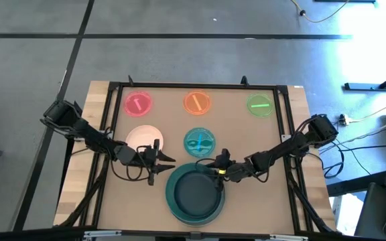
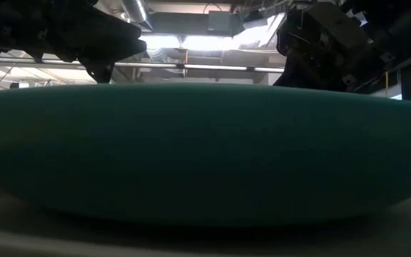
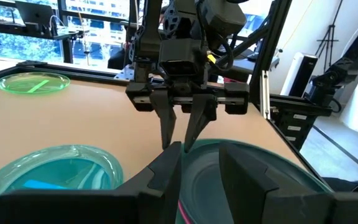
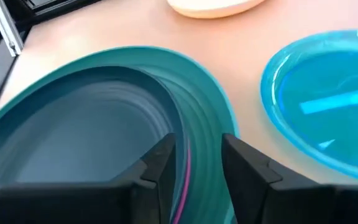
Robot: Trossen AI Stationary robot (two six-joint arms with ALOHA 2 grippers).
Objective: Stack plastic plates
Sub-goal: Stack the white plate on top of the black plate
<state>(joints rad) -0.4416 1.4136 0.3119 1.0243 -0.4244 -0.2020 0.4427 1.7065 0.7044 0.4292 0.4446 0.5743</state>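
The high view looks straight down on the whole table (image 1: pixel 106 201), the low view sits at table height hard against the teal plate (image 2: pixel 205 153), and both wrist views look closely across that plate's rim from opposite sides, sharing the blue plate (image 4: pixel 328 102).

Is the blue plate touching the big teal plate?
Apart. The right wrist view shows a strip of bare table between the blue plate and the teal plate; the high view shows the same gap.
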